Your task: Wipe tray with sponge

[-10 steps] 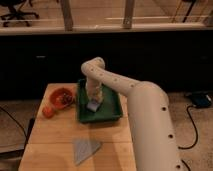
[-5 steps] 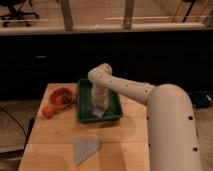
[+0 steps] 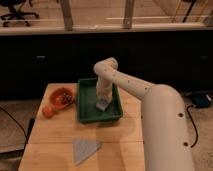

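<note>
The dark green tray [image 3: 86, 102] sits on the wooden table at its middle back. The pale grey-blue sponge [image 3: 102, 106] lies on the tray floor, right of centre. My gripper [image 3: 103, 100] reaches straight down into the tray from the white arm and holds the sponge between its closed fingers, dragging it along the tray floor. The arm's wrist hides the upper part of the sponge.
A round orange bowl [image 3: 61, 96] with food stands left of the tray, with a small orange fruit [image 3: 47, 111] in front of it. A flat grey triangular cloth [image 3: 84, 149] lies near the table's front edge. A dark counter and glass wall stand behind the table.
The gripper and sponge have moved across the tray floor, from left of centre toward the right. The arm's elbow has swung with it.
</note>
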Available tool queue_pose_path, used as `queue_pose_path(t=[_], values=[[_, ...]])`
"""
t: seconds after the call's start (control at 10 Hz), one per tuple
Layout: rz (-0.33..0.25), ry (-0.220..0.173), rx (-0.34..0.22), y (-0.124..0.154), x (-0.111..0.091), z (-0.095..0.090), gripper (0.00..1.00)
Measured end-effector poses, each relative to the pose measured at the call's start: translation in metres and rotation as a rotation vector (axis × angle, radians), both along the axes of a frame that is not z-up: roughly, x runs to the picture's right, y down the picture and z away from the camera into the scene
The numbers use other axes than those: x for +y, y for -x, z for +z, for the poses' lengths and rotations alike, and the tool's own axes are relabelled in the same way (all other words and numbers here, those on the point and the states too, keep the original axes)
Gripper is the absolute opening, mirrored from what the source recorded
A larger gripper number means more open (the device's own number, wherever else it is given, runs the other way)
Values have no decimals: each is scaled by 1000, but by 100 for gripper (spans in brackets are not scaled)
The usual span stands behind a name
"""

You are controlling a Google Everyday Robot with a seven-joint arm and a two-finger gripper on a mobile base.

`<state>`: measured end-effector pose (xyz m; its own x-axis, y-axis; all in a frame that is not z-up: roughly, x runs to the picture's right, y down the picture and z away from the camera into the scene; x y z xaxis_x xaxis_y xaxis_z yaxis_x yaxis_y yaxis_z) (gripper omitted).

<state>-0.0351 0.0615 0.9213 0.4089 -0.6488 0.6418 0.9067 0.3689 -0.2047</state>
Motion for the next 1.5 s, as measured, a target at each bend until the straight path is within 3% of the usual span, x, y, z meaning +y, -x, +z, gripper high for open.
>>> queue_pose_path(t=[0.2, 0.5, 0.7, 1.1, 1.3, 1.5], values=[[-48, 19, -58, 38, 14, -7, 0], [-86, 40, -100, 57, 31, -21, 0], [-78, 42, -95, 47, 36, -24, 0], [-31, 30, -38, -25, 22, -17, 0], [-36, 29, -34, -37, 14, -12, 0], [-58, 29, -47, -29, 9, -8, 0]])
